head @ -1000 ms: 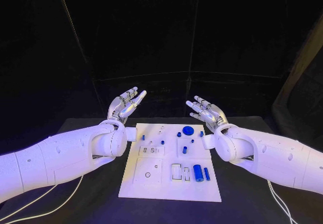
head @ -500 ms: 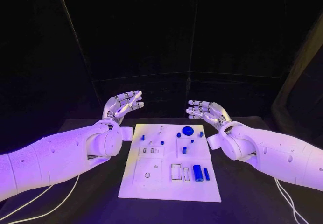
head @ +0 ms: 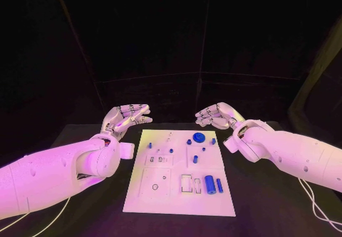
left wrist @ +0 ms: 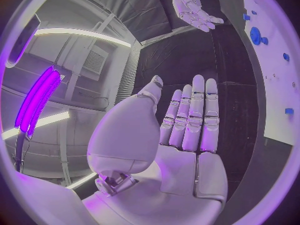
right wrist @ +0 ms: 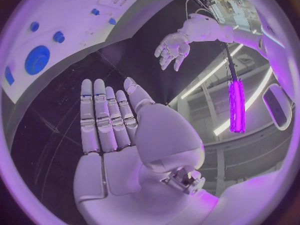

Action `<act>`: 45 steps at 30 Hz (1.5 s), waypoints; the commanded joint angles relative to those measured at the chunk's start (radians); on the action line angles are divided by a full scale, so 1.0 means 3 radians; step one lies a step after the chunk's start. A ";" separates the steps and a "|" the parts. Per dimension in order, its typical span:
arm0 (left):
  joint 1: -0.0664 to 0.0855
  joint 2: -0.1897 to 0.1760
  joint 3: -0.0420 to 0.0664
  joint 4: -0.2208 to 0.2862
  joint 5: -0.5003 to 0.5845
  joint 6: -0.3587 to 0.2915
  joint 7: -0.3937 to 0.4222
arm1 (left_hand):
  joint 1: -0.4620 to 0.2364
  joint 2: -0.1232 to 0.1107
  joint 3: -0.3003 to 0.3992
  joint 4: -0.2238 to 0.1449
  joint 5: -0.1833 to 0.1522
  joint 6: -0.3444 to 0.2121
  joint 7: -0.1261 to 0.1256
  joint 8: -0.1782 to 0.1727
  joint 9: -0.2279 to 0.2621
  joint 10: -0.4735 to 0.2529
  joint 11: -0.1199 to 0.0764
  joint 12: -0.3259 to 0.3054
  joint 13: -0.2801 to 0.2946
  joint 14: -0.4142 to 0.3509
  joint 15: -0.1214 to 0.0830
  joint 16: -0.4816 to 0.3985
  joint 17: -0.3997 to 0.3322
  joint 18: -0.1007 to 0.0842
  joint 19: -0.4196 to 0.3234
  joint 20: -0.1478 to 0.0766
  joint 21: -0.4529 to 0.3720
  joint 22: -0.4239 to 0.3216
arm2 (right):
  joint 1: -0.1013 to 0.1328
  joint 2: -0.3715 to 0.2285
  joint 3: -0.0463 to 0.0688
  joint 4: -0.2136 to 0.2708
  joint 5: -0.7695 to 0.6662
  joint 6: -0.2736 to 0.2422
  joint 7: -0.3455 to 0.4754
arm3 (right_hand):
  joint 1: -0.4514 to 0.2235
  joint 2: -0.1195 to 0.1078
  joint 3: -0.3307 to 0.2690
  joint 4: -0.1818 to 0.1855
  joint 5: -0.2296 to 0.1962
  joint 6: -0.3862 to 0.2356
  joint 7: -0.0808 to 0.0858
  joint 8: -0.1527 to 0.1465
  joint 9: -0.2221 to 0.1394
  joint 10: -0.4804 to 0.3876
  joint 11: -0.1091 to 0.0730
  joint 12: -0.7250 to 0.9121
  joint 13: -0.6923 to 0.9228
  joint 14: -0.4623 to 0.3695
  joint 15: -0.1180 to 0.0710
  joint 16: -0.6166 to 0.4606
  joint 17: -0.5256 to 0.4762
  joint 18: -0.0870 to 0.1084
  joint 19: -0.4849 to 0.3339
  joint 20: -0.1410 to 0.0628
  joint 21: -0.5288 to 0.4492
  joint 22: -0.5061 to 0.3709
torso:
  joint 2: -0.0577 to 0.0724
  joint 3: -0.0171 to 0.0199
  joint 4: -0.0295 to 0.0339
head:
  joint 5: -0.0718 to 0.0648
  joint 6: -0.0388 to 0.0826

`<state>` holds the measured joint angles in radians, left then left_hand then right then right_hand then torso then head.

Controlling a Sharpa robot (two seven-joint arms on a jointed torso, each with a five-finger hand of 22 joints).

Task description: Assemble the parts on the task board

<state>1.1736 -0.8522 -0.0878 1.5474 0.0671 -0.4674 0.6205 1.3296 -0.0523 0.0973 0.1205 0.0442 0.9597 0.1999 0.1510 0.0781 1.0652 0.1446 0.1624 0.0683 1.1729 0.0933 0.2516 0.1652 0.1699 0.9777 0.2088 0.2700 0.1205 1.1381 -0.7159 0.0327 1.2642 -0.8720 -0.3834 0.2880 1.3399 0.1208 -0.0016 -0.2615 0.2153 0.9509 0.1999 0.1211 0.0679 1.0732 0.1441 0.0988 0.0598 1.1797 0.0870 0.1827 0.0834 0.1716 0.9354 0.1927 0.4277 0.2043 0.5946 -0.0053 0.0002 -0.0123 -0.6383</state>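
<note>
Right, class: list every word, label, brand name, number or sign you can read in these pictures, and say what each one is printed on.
None can be read.
Task board: small dark outlines and marks on the white plate, no letters or numbers legible.
Blue parts: plain, no markings visible.
Left hand and right hand: no brand or label legible on them or the white arms.

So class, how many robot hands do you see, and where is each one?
2. The left hand hangs beyond the task board's far left corner; the right hand hangs beyond its far right corner. Both hold nothing.
</note>
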 commanded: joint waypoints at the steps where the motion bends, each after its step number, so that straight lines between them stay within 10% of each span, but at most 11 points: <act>1: 0.0018 -0.0069 0.0003 0.0154 -0.0170 0.0145 -0.0052 | 0.0022 0.0002 -0.0007 -0.0023 0.0014 0.0009 0.0010 -0.0026 -0.0011 0.0022 0.0008 -0.0026 -0.0007 0.0023 0.0004 -0.0024 0.0011 0.0049 0.0026 0.0002 -0.0008 -0.0009 | 0.0087 0.0025 0.0006 -0.0006 -0.1213 0.0186 -0.0483 | 0.0048 -0.0101 0.0105 -0.0092 -0.0010 0.0322 -0.0104 -0.0074 0.0000 0.0420 -0.0152 -0.0098 0.0014 0.0907 -0.0246 0.0273 0.0208 0.0040 0.0435 -0.0248 0.0682 0.0367 | 0.0118 0.0001 0.0035 | -0.0035 0.0033; 12: 0.0029 -0.0150 0.0003 0.0438 -0.0187 0.0170 -0.0097 | 0.0012 0.0023 -0.0037 -0.0072 0.0014 0.0009 0.0026 -0.0077 -0.0033 0.0023 0.0025 -0.0097 -0.0011 -0.0020 0.0025 -0.0096 0.0030 0.0044 0.0011 0.0017 -0.0062 -0.0048 | 0.0278 0.0136 0.0009 -0.0066 -0.2384 0.0554 -0.1064 | -0.0133 -0.0243 0.0265 -0.0085 0.0017 0.0363 -0.0139 -0.0192 -0.0007 0.0360 -0.0190 -0.0124 0.0014 0.1108 -0.0304 0.1130 0.0810 0.0039 0.0514 -0.0324 0.1391 0.0805 | 0.0299 -0.0022 0.0101 | -0.0133 0.0088; 21: 0.0030 -0.0152 0.0003 0.0497 -0.0188 0.0181 -0.0114 | 0.0011 0.0032 -0.0042 -0.0083 0.0014 0.0010 0.0028 -0.0088 -0.0036 0.0019 0.0029 -0.0114 -0.0011 -0.0029 0.0029 -0.0113 0.0033 0.0044 0.0009 0.0020 -0.0074 -0.0057 | 0.0308 0.0186 0.0011 -0.0048 -0.2666 0.0818 -0.1173 | -0.0228 -0.0321 0.0423 -0.0072 -0.0014 0.0290 -0.0128 -0.0190 -0.0005 0.0199 -0.0161 -0.0115 0.0020 0.1052 -0.0279 0.2187 0.1642 -0.0109 0.0843 -0.0285 0.2372 0.1979 | 0.0386 -0.0033 0.0129 | -0.0171 0.0092; 45: 0.0037 -0.0151 0.0004 0.0510 -0.0187 0.0206 -0.0140 | 0.0009 0.0037 -0.0047 -0.0093 0.0013 0.0009 0.0034 -0.0098 -0.0038 0.0013 0.0033 -0.0129 -0.0012 -0.0032 0.0031 -0.0124 0.0037 0.0045 0.0010 0.0023 -0.0081 -0.0063 | 0.0314 0.0280 0.0010 -0.0110 -0.2748 0.1004 -0.1112 | -0.0241 -0.0302 0.0636 -0.0065 -0.0026 0.0287 -0.0123 -0.0190 -0.0005 0.0162 -0.0144 -0.0117 0.0011 0.1020 -0.0254 0.3033 0.2445 -0.0211 0.1048 -0.0250 0.2910 0.2706 | 0.0465 -0.0029 0.0141 | -0.0164 0.0085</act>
<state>1.1827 -0.8978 -0.0876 1.6983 0.0182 -0.4206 0.5764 1.3331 -0.0488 0.0817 0.0976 0.0435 0.9631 0.2034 0.1278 0.0679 1.0687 0.1483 0.1305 0.0656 1.1671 0.1020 0.2167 0.1753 0.1697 0.9786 0.2079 0.2520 0.1030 1.2297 -0.6336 0.0348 1.2319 -1.6836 -0.0988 -0.0511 1.2708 0.0265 0.1834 -0.2823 0.2115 1.0438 0.1630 0.0687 0.0668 1.1289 0.0982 0.0653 0.0647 1.4687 0.0035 1.0865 0.8145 0.1159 1.2424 0.1180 1.2960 1.0137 0.7313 -0.0134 0.0418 -0.0625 -0.6127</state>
